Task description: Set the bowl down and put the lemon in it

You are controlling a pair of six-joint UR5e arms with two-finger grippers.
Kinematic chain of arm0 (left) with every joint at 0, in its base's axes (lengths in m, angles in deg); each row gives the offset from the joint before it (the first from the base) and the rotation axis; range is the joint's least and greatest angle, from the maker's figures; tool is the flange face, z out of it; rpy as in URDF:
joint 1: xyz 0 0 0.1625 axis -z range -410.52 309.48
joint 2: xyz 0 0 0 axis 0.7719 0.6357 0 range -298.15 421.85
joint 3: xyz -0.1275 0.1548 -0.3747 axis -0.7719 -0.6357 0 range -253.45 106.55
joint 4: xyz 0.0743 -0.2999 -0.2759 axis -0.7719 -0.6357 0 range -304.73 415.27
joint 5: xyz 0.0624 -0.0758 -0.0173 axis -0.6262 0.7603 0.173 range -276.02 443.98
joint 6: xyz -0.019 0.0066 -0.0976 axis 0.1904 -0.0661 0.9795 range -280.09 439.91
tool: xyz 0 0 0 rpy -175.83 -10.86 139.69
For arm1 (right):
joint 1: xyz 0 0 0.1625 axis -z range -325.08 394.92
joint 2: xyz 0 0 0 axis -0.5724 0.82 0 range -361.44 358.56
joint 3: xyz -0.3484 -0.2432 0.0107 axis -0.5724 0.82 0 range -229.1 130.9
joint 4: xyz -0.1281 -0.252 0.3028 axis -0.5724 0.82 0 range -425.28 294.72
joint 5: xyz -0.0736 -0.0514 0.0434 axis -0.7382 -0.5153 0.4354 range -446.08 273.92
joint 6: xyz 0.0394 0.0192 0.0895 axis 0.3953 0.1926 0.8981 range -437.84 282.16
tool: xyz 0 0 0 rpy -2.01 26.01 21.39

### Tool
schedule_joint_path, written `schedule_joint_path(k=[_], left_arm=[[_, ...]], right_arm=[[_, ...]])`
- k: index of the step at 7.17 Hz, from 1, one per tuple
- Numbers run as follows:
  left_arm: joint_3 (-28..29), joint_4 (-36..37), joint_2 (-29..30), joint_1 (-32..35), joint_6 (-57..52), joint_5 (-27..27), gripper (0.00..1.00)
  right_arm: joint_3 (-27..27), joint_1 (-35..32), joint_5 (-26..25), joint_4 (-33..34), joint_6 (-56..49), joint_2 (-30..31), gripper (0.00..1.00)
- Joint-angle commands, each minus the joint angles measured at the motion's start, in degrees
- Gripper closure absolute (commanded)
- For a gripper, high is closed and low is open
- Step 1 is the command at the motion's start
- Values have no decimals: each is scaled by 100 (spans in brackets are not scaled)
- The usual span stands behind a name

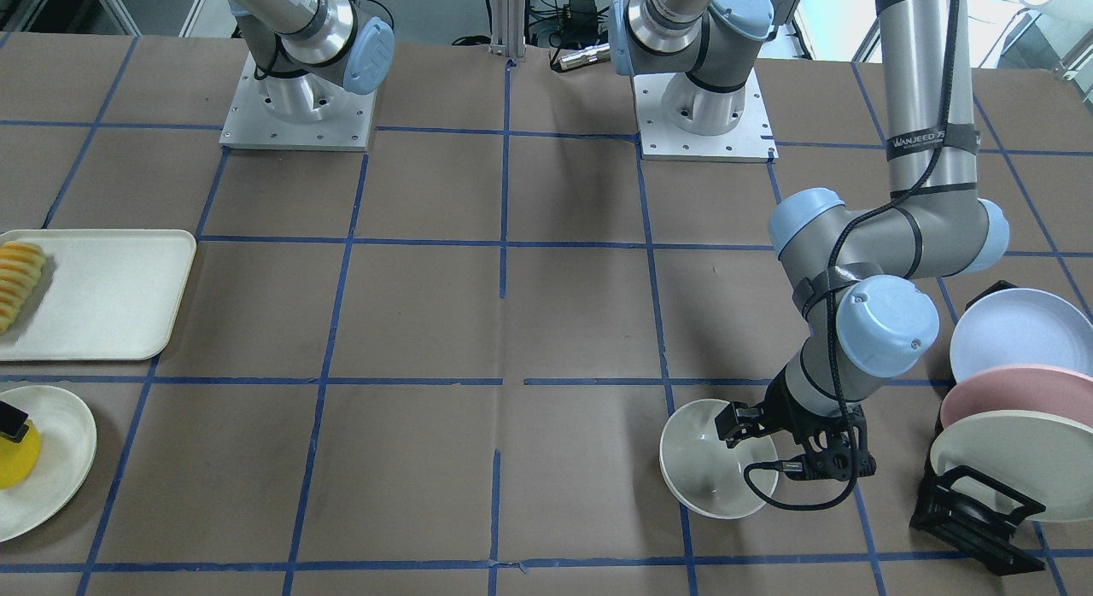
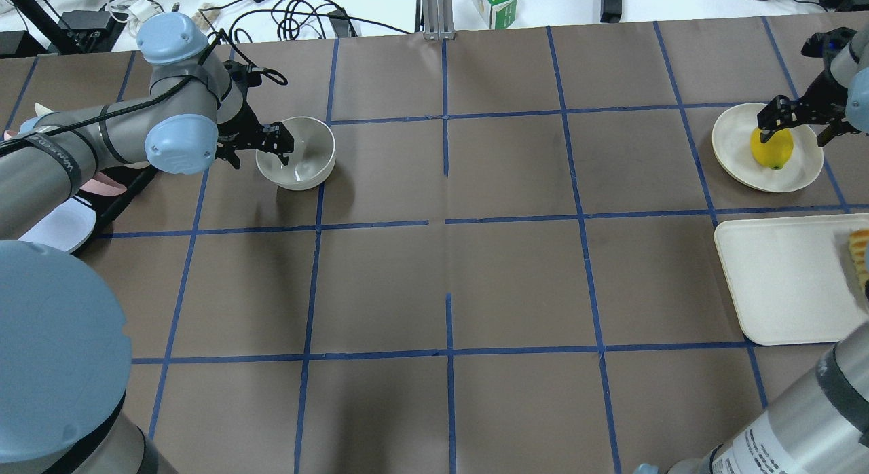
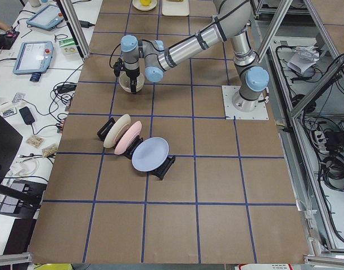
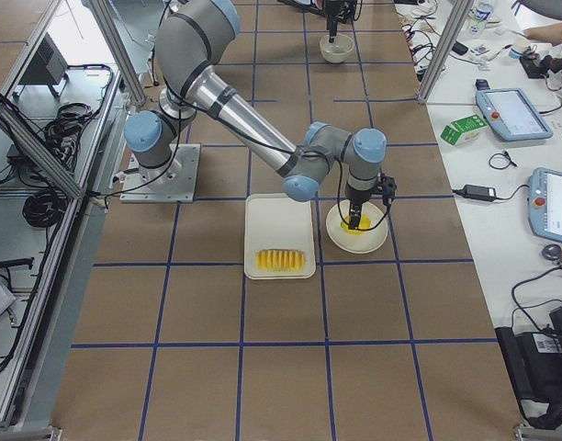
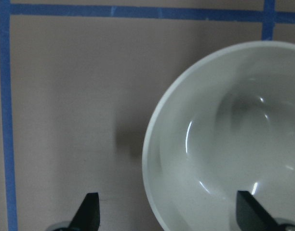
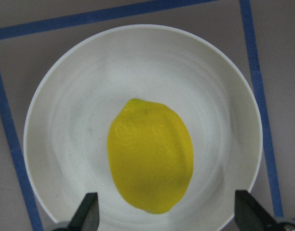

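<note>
The bright yellow oval lemon (image 6: 150, 156) lies on its side in the middle of a flat round cream plate (image 2: 736, 141) at the robot's right end of the brown paper-covered desk (image 2: 516, 277). The right pincer (image 6: 169, 214) hangs directly over it with its 2 fingers spread wide apart and holding nothing.

In the right wrist view the lemon's long axis runs up and down the frame, only slightly tilted. The fingertips (image 6: 89, 211) sit to either side of it, so the closing line crosses the fruit's narrow girth, not its pointed ends. That looks like a sound line for a grasp. The bulk of the lemon shows ahead of the fingertips, with only its near end level with them. A straight descent may therefore need a small forward correction, though camera offset could account for part of that.

The small deep off-white glossy bowl (image 2: 305, 151) appears to rest on the desk at the robot's left side, well apart from the lemon. The left pincer (image 5: 169, 214) is spread open astride its rim, with 1 finger inside and 1 outside, clamping nothing. The right arm is plainly nearer the lemon, and the left arm nearer the bowl.
</note>
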Motion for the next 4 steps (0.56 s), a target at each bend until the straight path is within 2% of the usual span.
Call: schedule_joint_path(k=[1, 3, 4], left_arm=[[-18, 68, -30, -5, -22, 27, 100], [-27, 50, -39, -5, -23, 18, 100], [-35, 50, -82, -14, -23, -8, 100]], right_arm=[[-5, 16, 44, 177, 89, -200, 0], [-5, 16, 53, 291, 81, -288, 14], [-5, 16, 62, 292, 81, -280, 35]])
